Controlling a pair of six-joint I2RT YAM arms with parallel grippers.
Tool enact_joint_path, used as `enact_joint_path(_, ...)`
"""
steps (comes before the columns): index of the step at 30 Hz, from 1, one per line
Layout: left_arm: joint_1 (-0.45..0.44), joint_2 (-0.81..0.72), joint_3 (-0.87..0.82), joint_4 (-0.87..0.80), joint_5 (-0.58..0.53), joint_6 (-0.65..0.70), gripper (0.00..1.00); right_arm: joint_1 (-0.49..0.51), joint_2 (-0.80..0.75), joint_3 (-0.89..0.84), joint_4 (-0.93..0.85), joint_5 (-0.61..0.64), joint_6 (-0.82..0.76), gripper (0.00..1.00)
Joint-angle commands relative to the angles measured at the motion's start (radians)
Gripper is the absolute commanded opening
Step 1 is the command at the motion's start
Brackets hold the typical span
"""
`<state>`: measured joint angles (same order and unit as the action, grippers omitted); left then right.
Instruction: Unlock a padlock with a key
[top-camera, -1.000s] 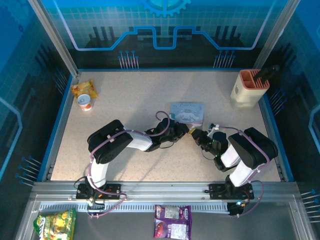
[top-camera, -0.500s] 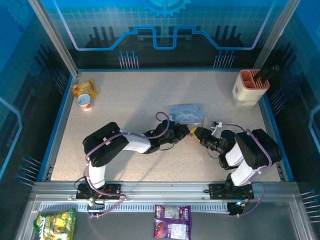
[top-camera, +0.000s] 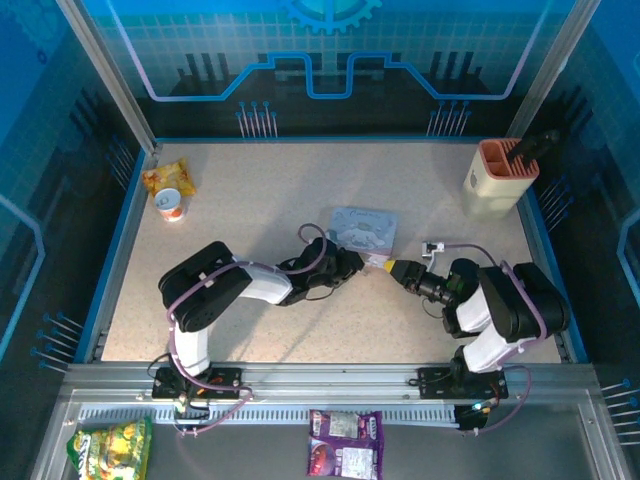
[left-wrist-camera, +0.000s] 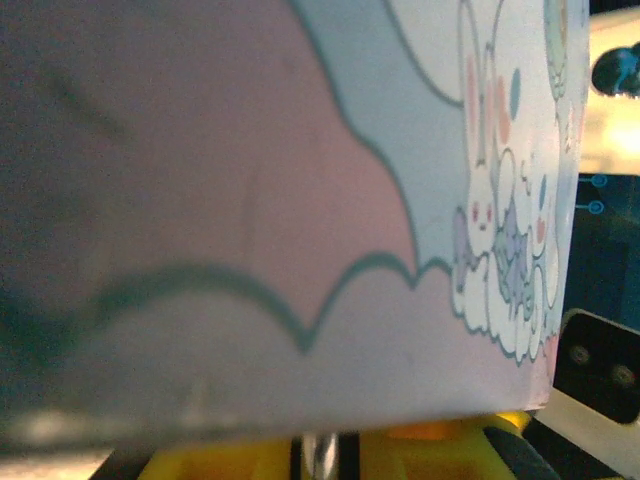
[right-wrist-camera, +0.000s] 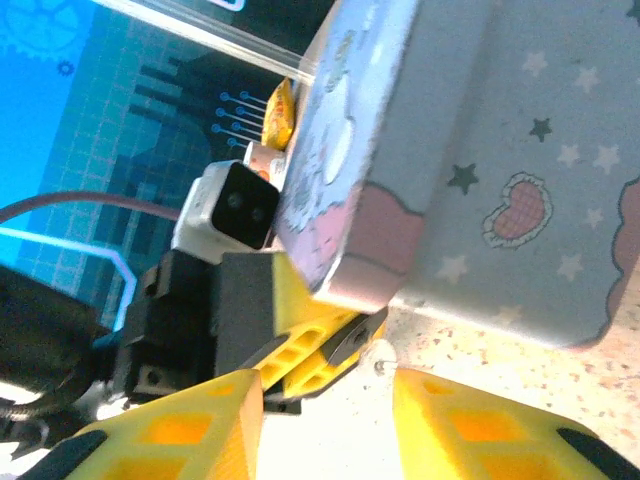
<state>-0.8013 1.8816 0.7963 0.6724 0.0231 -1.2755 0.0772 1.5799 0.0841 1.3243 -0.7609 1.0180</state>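
Left claw (top-camera: 372, 261): clamped on a small dark metal piece with a silvery edge, judged to be the padlock (right-wrist-camera: 352, 342). Holds it near mid-desk, a little right of centre, hard by the near right corner of the tin (top-camera: 362, 228); touching or not, impossible to tell. Right claw (right-wrist-camera: 328, 392): fingers apart, nothing between them, facing the padlock at close quarters without contact. Key: too small to identify with confidence; possibly the thin sliver at the padlock's tip, unconfirmed.

Step in hand, as judged: bringing key and lock together. Shackle state: impossible to tell. Next move calls for locating the key, a fine pinch on its head, alignment with the keyway, then a turn, with the body braced by the left claw. Calls also for clearance from the crowding tin.

Markings: tin printed with a cartoon rabbit, clouds, stars and a heart; no legible words.

Beyond:
- Beige holder (top-camera: 500, 172) with an orange insert at the far right corner.
- Snack packet (top-camera: 163, 178) and small cup (top-camera: 170, 205) at the far left corner; print too small to read.
- Purple packet (top-camera: 345, 445) and green packet (top-camera: 108, 448) on the ledge off the near edge; lettering unreadable.
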Motion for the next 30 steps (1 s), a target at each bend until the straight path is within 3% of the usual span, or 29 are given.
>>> enact_joint_path(1,0.031,-0.048,-0.013,-0.022,0.019,-0.006,0.05,-0.002,-0.133,0.025,-0.175,-0.031,-0.138,0.35)
enact_joint_path(4,0.047,-0.054,-0.023,-0.026,0.029,-0.012,0.05,0.09,-0.358,0.096,-0.607,0.061,-0.336,0.37)
enact_joint_path(6,0.054,-0.058,-0.028,-0.021,0.038,-0.017,0.05,0.228,-0.553,0.177,-0.973,0.275,-0.562,0.41)
enact_joint_path(7,0.057,-0.058,-0.03,-0.016,0.043,-0.017,0.05,0.287,-0.618,0.189,-1.04,0.372,-0.629,0.42)
enact_joint_path(8,0.057,-0.061,-0.029,-0.014,0.049,-0.014,0.05,0.34,-0.675,0.178,-1.046,0.457,-0.67,0.42)
enact_joint_path(11,0.06,-0.071,-0.027,-0.028,0.063,-0.01,0.05,0.403,-0.738,0.095,-0.913,0.54,-0.722,0.41)
enact_joint_path(17,0.067,-0.103,-0.041,-0.062,0.08,-0.018,0.05,0.558,-0.706,0.079,-0.838,0.721,-0.878,0.41)
enact_joint_path(26,0.084,-0.187,-0.111,-0.059,0.098,-0.028,0.04,0.718,-0.424,0.126,-0.61,0.835,-1.089,0.42)
enact_joint_path(30,0.088,-0.227,-0.149,-0.051,0.102,-0.033,0.04,0.736,-0.293,0.144,-0.474,0.87,-1.151,0.41)
